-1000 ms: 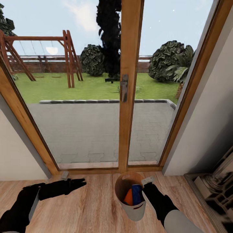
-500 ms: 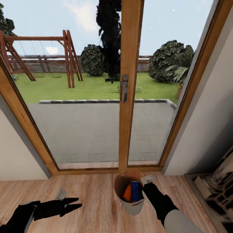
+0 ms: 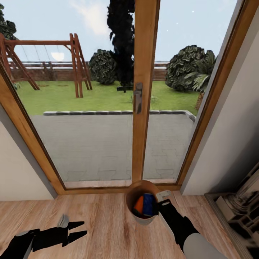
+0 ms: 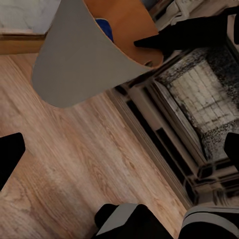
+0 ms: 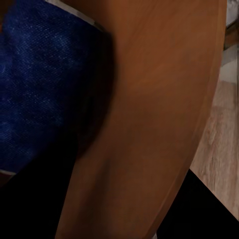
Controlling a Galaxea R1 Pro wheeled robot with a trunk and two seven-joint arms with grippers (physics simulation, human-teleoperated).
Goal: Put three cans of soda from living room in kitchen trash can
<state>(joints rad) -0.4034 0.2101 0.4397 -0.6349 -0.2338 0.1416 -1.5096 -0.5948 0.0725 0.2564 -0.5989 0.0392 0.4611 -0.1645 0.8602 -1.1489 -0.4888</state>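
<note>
- The right end effector [image 3: 162, 200] is clamped on the rim of the trash can [image 3: 141, 217], one finger inside the brown wall and one outside. That pinch on the lip lets the whole bin be carried as a container rather than moving cans one by one.
- The bin hangs off the wood floor [image 3: 108, 230], tilted with its mouth toward the head camera, just in front of the glass door [image 3: 144, 90].
- Inside the bin, right beside the gripping fingers, a blue soda can [image 3: 148, 204] stands next to an orange soda can [image 3: 139, 205]. A third can cannot be made out; it may be hidden behind these two.
- The left end effector [image 3: 81, 229] is spread open and holds nothing, well apart from the bin, low over the floor. It seems to be kept clear while the other arm bears the load.
- My reading: the cans are loaded, and the bin is yet to reach the kitchen.
</note>
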